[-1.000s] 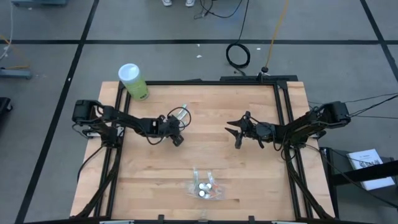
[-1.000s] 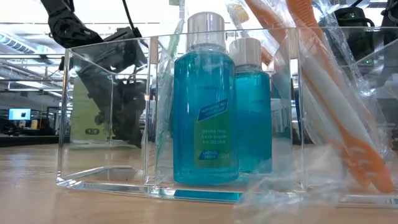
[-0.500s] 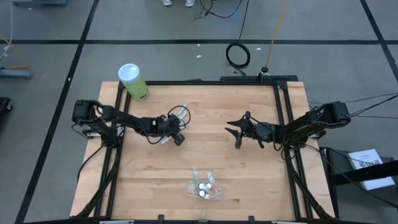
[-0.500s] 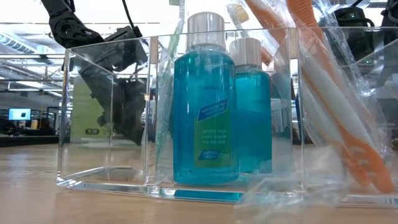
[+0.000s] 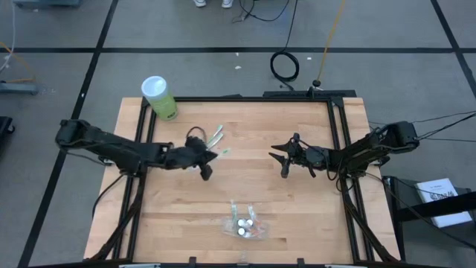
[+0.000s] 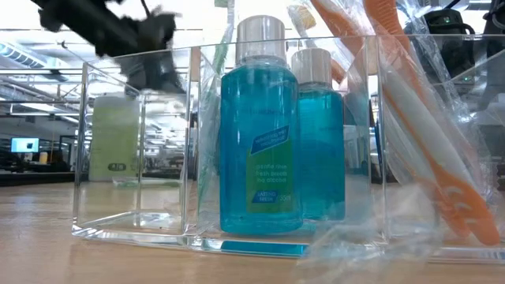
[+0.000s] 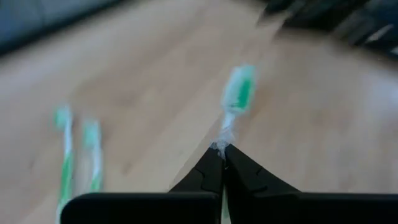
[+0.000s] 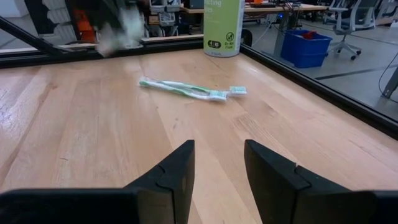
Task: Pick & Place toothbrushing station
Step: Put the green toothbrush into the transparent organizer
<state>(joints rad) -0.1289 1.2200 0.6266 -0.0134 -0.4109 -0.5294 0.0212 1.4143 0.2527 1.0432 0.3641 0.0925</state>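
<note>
The left hand pinches one toothbrush by its thin wrap, so it could slip and fall on the table; the right hand waits half open.

Left end effector closed since a second ago, now pinching wrapped green toothbrush at tip. Left arm pulled back and stretched out flatter over desk edge. End effector moved away from two toothbrushes, which now lie uncovered on desk. In low view, arm went higher, now blurred.
</note>
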